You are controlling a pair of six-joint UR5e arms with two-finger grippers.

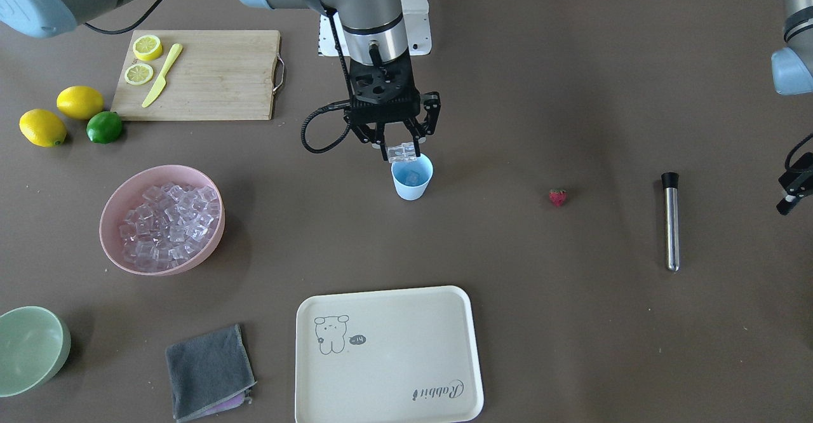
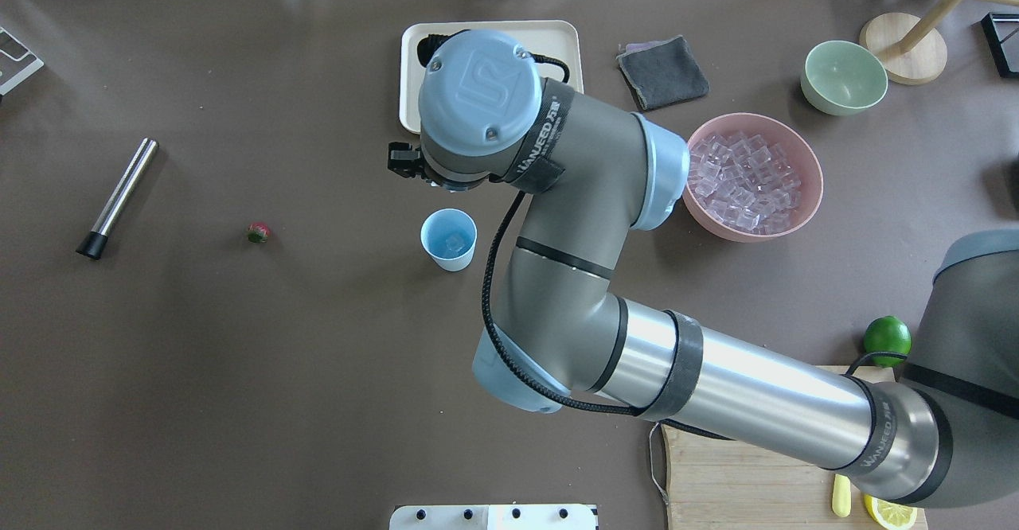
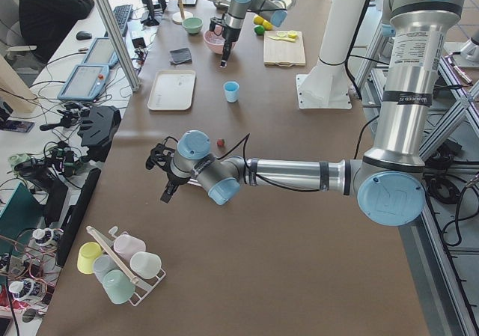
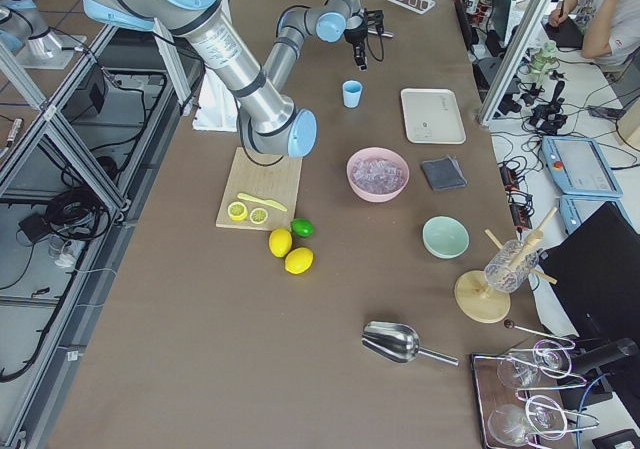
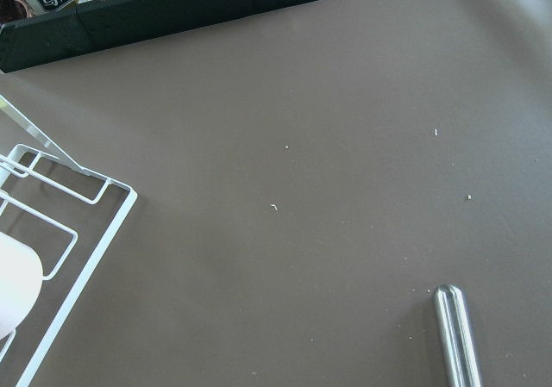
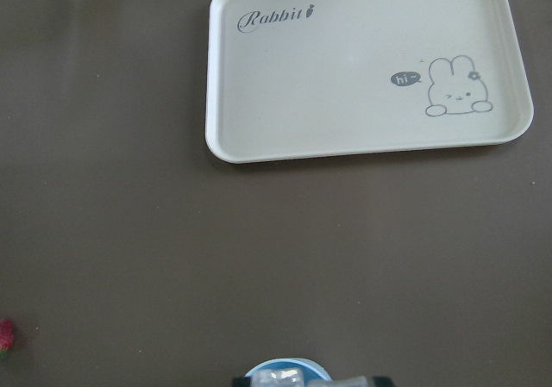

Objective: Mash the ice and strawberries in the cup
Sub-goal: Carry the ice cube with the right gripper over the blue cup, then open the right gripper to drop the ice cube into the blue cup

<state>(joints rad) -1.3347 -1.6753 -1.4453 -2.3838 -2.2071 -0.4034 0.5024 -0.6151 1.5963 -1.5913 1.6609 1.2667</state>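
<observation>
Front view: right gripper [image 1: 401, 152] pinches two clear ice cubes [image 1: 406, 150] just above the upright light-blue plastic tumbler [image 1: 412, 180], mouth up, frame centre. Overhead hides that, shows seemingly another cube [image 2: 455, 243] inside. For the left gripper [image 1: 794, 193], can't tell.

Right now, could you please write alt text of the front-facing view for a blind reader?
The right gripper holds two clear ice cubes just above the light-blue cup, which already has ice inside. The strawberry lies alone to the cup's right in this view, a pink bowl of ice to its left.
</observation>
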